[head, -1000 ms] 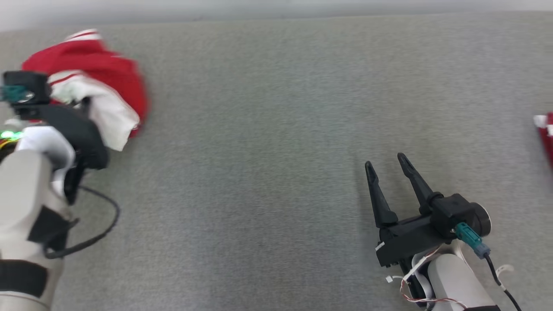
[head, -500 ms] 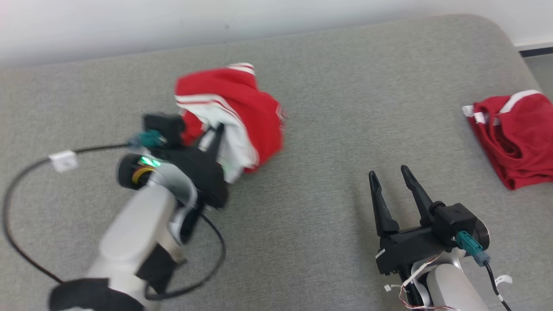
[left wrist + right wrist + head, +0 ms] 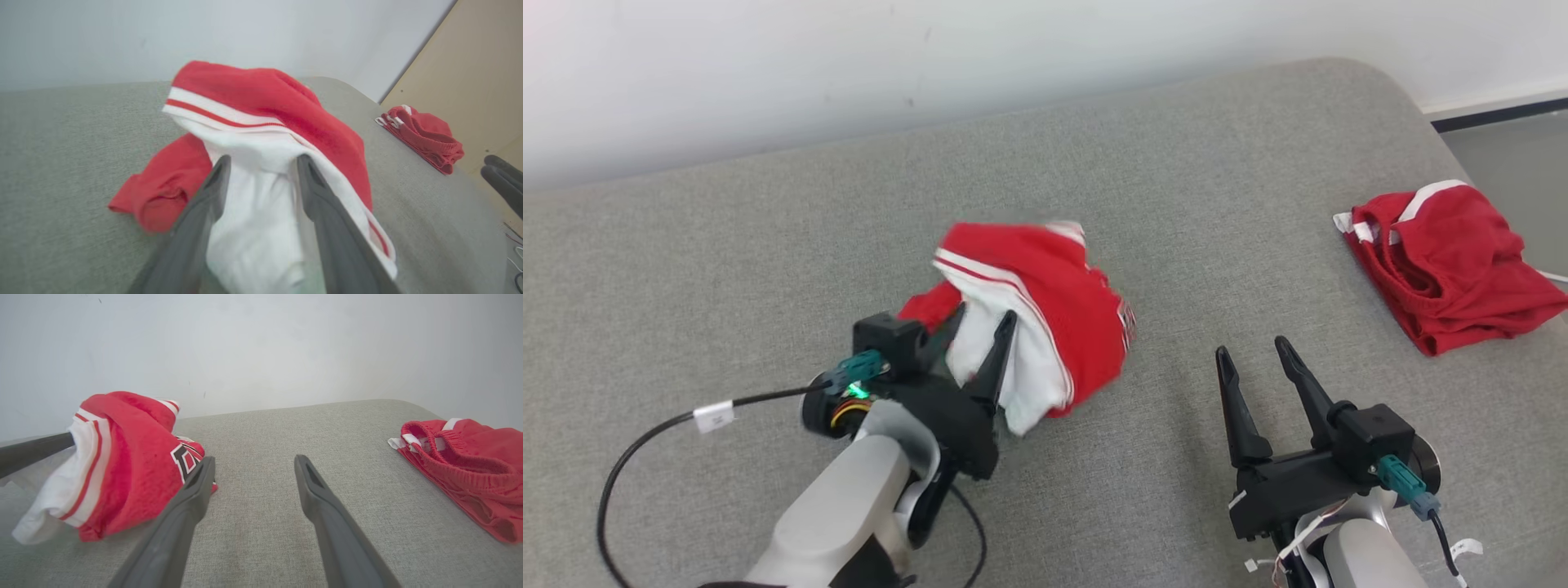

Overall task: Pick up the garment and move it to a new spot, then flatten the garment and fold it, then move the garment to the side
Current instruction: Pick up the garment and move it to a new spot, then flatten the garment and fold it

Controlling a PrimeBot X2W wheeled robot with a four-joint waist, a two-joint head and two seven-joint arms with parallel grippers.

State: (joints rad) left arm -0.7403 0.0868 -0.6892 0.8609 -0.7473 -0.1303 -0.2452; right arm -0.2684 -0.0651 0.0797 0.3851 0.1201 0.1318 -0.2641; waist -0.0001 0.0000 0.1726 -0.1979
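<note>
1. The left gripper (image 3: pixel 985 312), pinched shut on the garment (image 3: pixel 1062 310) a moment ago, now has its fingers parted. A fold of white cloth lies loose between them, and as far as I can judge through the blur nothing is clamped any more
2. The garment, red with white striped trim, sits in a bunched heap about midway across the grey cushion (image 3: pixel 727 245), right at the left gripper's fingertips. Half a second back it hung from the closed fingers further to the left. The head camera has swung round as well, so part of that shift is only the view turning
3. To my eye the carry to a new spot is as good as done. The heap is still thoroughly crumpled, so flattening and folding are all ahead
4. The right gripper (image 3: pixel 1251 347) is spread wide and empty, as it was a second ago. It hangs over bare cushion near the heap's right side
5. The left wrist view shows what the head view hides: the white cloth running down between the fingers, and a red part bunched up in a rounded lump beside them
6. The right wrist view shows dark lettering (image 3: pixel 186 457) on the red face and the heap's underside resting on the cushion
7. All three views give the layout: a second red garment (image 3: pixel 1445 261) lies well apart, near the cushion's right end
</note>
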